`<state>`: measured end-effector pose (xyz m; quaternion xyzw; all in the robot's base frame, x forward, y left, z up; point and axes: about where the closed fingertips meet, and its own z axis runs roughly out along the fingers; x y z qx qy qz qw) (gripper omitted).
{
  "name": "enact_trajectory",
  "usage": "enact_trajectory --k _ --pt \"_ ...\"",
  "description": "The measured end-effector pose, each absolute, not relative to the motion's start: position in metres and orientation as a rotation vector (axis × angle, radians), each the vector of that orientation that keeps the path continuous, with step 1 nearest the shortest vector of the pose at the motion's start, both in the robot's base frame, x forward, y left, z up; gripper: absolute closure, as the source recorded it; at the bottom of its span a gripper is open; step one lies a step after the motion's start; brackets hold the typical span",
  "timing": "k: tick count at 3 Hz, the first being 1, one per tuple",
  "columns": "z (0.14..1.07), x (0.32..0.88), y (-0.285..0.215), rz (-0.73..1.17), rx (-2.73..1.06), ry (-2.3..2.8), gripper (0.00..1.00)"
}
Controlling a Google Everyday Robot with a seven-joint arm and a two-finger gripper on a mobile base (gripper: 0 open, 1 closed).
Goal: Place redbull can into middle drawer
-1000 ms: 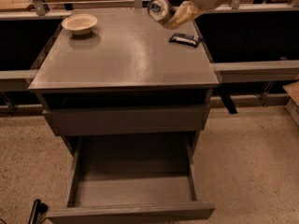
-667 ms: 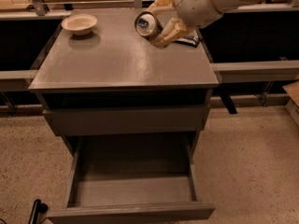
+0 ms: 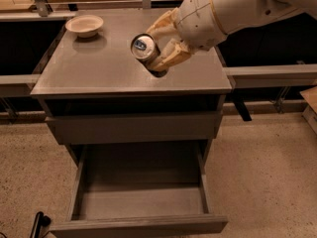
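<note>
So the gripper (image 3: 154,48) is hovering over the right half of the grey cabinet top (image 3: 99,68), and it's pinching the redbull can (image 3: 144,46) between its two pale fingers (image 3: 168,57), one pressing on the upper side of the can and one on the lower side. The can is lying tipped over in the grip, with its shiny round top facing the camera and a bit of bluish marking showing on it. It's looking like it's up in the air rather than resting on the top. A dark patch is showing on the surface right under the lower finger; can't tell if that's shadow or an object. The white arm (image 3: 237,6) is reaching in from the upper right corner.

The middle drawer (image 3: 138,226) is sitting pulled out at the bottom of the view, well below and in front of the can, with its flat grey floor showing. A shut grey front panel (image 3: 133,128) is sitting between the cabinet top and that open drawer. A small pale bowl (image 3: 84,25) is sitting at the back left of the top, well apart from the can. Everything's standing on a speckled floor (image 3: 267,182)
</note>
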<state>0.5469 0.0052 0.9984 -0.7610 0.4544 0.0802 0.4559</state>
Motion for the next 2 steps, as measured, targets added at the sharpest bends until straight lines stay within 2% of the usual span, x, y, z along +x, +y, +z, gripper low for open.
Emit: enact_trajectory --k 1,2 --pt "0.961 0.546 0.002 0.283 -1.794 1.154 1.00" --pt "0.884 0.539 0.003 0.502 -1.547 1.191 1.00"
